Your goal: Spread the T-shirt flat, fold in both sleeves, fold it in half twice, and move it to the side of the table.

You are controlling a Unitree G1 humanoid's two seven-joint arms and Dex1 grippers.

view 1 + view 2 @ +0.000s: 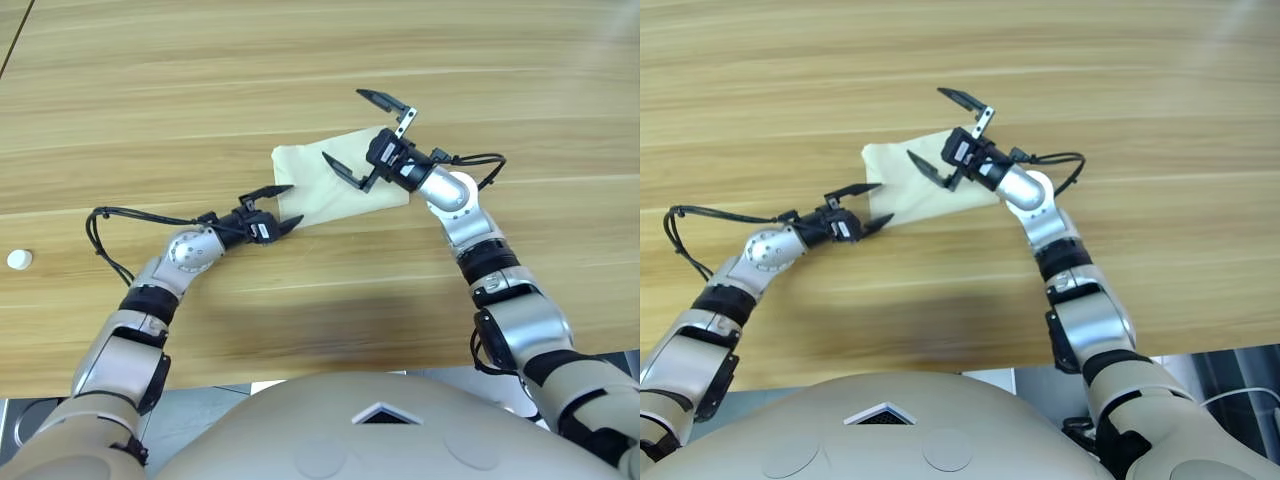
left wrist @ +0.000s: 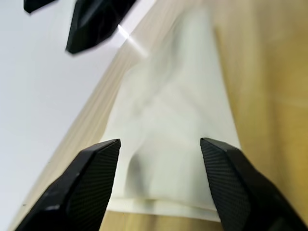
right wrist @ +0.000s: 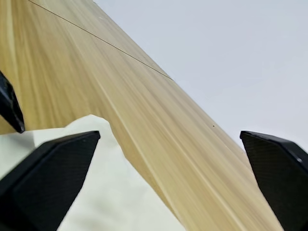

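Folded T-shirt (image 1: 325,185) is laid on the surface (image 1: 300,60), roughly central. The left hand (image 1: 290,205) is placed at the shirt's near-left corner, with its fingers set apart on either side of that edge. The right hand (image 1: 343,125) is held over the shirt's right part, spread wide. A small round object (image 1: 19,260) is seen at the far left of the surface, well apart from the shirt.
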